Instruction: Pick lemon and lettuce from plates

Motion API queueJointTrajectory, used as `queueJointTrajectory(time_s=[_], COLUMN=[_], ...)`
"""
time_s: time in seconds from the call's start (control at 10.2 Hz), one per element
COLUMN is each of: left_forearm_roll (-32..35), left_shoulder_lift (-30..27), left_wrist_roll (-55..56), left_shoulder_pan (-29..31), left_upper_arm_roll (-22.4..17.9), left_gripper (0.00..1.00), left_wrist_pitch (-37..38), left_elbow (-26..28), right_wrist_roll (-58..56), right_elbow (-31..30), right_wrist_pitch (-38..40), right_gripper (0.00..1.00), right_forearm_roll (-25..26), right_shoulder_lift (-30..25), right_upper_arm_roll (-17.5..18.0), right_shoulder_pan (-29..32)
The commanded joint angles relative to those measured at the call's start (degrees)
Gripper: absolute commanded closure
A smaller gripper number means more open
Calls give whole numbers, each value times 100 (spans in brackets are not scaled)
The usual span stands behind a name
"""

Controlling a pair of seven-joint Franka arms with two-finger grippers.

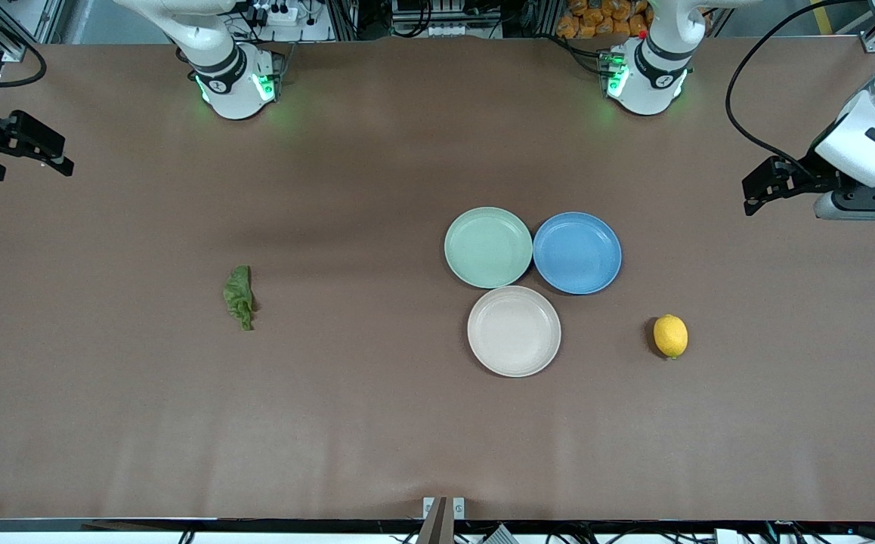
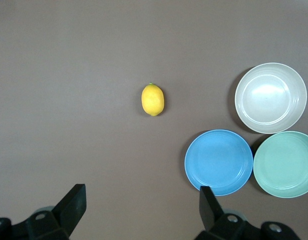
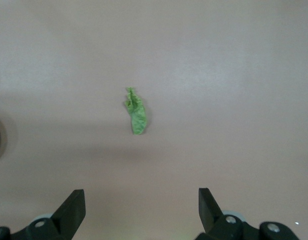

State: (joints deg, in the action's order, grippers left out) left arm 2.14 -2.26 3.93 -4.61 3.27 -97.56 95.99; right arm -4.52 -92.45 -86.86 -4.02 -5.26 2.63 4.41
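My left hand [image 1: 756, 193] hangs spread wide over the tabletop [image 1: 347, 423] at the left arm's end, holding nothing. My right hand [image 1: 37, 155] hangs over the right arm's end, its fingers just as wide apart and just as bare.

The lemon [image 1: 670, 335] lies on the bare tabletop, not on any plate, toward the left arm's end and near the beige-cream plate [image 1: 514, 331] but apart from it. In my left wrist view the lemon [image 2: 153, 99] sits out ahead of my fingertips [image 2: 73, 202], well apart from them.

The lettuce [image 1: 239, 296] lies alone on the tabletop toward the right arm's end, well apart from the plates. My right wrist view shows it [image 3: 136, 111] ahead of my spread fingers [image 3: 71, 205].

The mint green plate [image 1: 488, 247] and the blue plate [image 1: 577, 252] sit side by side, rims touching, the blue one toward the left arm's end. The beige-cream plate lies nearer to the front camera, touching the mint one.
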Motion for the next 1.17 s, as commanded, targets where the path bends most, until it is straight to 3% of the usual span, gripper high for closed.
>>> queueJointTrajectory(time_s=[0.0, 0.29, 1.08], left_forearm_roll=[-161, -179, -197], left_shoulder_lift=[68, 59, 59], left_wrist_roll=[-147, -147, -156], left_shoulder_pan=[21, 21, 21], left_upper_arm_roll=[33, 33, 33], left_gripper=[0, 0, 0], left_wrist_pitch=[167, 492, 493], left_elbow=[-230, -440, -485], right_wrist_roll=[-93, -58, -58], right_elbow=[34, 42, 69], right_wrist_pitch=[-103, -139, -314], right_gripper=[0, 0, 0], right_forearm_roll=[-248, -222, -195], right_shoulder_lift=[183, 183, 139], right_upper_arm_roll=[1, 18, 36], right_shoulder_pan=[16, 7, 7])
